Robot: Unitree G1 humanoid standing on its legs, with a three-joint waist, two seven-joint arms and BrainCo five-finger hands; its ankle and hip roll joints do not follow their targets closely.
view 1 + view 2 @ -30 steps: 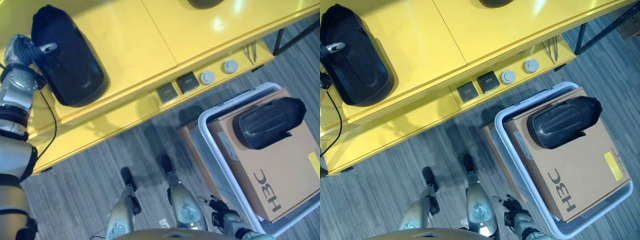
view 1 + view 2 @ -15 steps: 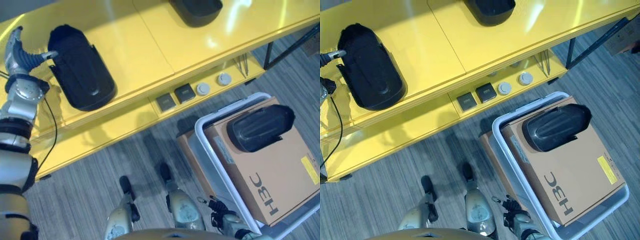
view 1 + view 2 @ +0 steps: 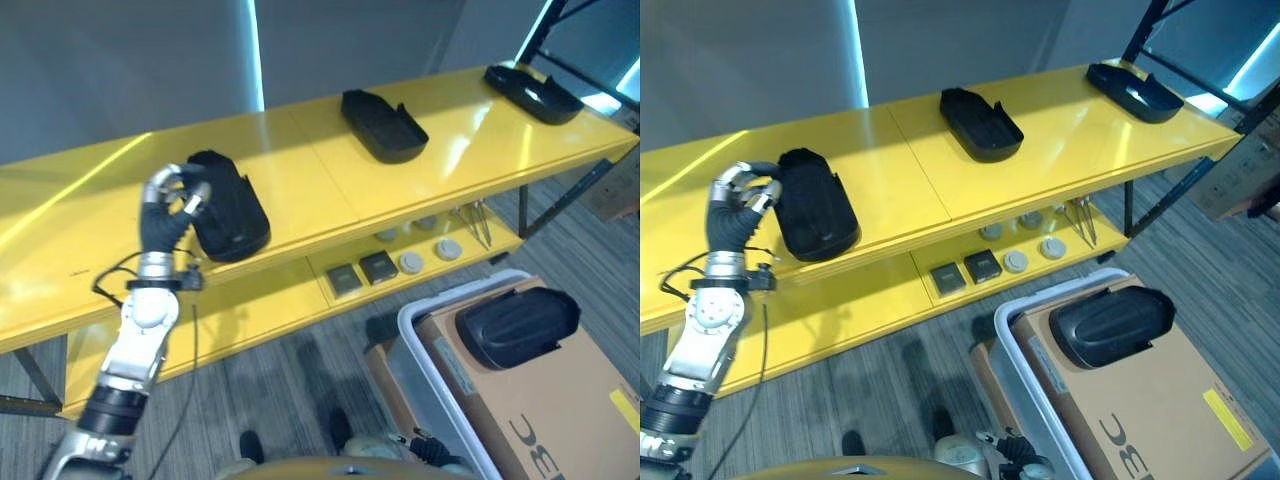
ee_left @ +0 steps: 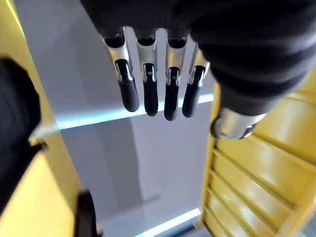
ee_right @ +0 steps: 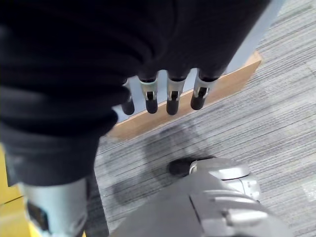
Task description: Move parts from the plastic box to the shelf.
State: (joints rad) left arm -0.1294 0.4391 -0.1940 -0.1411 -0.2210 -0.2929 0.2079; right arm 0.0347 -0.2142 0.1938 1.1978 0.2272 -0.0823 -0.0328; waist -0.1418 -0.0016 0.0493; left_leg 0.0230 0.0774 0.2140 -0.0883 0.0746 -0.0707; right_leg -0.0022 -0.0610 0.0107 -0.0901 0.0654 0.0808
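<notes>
Placement step: left hand, fingers relaxed and empty, beside a black part on the yellow shelf. Another part waits on the cardboard carton in the plastic box (likely next pickup). Right hand hangs slack.

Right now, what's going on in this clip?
The robot is shelving black parts. Its left robot hand sits by the end of a black part lying on the yellow shelf, fingers relaxed rather than gripping it. Two more black parts lie further along the shelf. One black part waits on a cardboard box inside the plastic box on the floor. The right robot hand hangs low, holding nothing.
</notes>
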